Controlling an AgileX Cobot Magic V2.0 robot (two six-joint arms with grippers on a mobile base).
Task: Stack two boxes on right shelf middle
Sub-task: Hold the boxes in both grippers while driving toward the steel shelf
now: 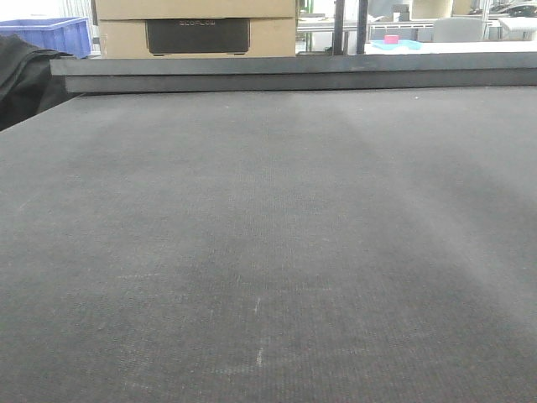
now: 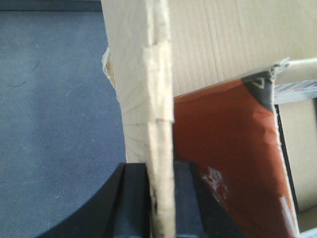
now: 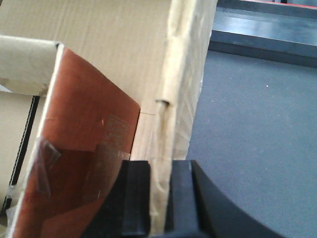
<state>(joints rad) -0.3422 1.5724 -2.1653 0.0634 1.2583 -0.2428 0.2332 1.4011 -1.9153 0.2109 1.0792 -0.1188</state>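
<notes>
Dark grey tabletop [image 1: 268, 252] fills the front view. Open cardboard carton [image 2: 223, 44] with a red-orange inner flap [image 2: 228, 163] sits over it, carried between both arms. Left gripper [image 2: 161, 171] pinches one side wall, right gripper [image 3: 158, 171] pinches the opposite wall. Move the arms together and level; the frayed wall edges could tear.

The table top [image 1: 268, 252] is bounded at its far edge by a raised ledge [image 1: 294, 74]. Behind it, stacked cartons [image 1: 193, 10] are seen at left, with a bin [image 1: 50, 34] further left. One wall of the box [image 2: 223, 44] is clamped in the left gripper [image 2: 161, 198] and another in the right gripper [image 3: 159, 198], with the table outside and a flap [image 2: 233, 148] inside.
</notes>
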